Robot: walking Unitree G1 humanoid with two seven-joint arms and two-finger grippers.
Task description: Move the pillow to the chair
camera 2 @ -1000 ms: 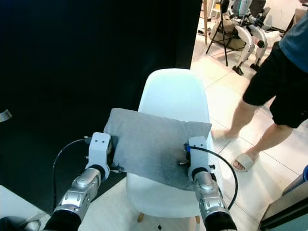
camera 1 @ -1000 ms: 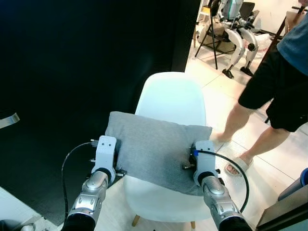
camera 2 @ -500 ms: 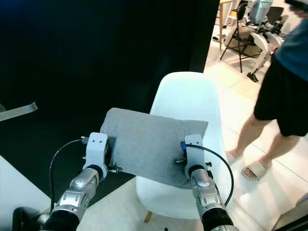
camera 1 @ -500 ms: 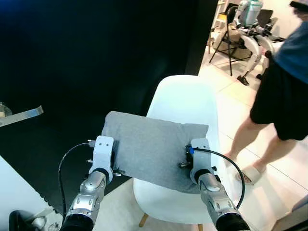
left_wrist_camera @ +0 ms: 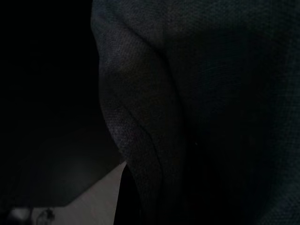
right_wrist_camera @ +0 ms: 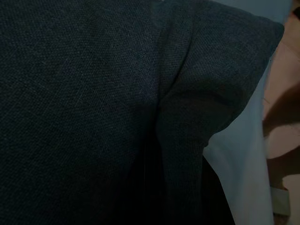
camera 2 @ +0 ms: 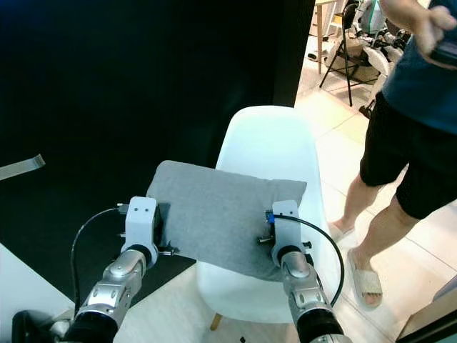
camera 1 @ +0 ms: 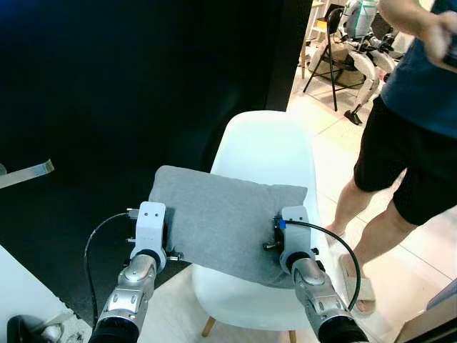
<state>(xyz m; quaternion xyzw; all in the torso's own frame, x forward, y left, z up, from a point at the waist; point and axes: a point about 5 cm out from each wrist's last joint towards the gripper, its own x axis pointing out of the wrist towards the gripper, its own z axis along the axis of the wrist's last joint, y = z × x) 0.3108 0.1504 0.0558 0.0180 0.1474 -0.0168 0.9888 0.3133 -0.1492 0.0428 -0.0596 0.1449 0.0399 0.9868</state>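
Left gripper (camera 1: 163,232): at the pillow's left edge, its wrist block against the fabric; fingers hidden, so whether they pinch or are spread cannot be told.
Pillow (camera 1: 221,221): grey, held flat between the two grippers above the chair seat, its left end overhanging the seat toward the dark side; the wrist views show creased grey cloth close up.
Chair (camera 1: 268,150): white shell seat, backrest beyond the pillow, wooden legs below.
Right gripper (camera 1: 280,239): at the pillow's right edge, over the seat; fingers hidden under the cloth, grip cannot be told.
Person (camera 1: 407,128): stands just right of the chair, in black shorts and sandals.
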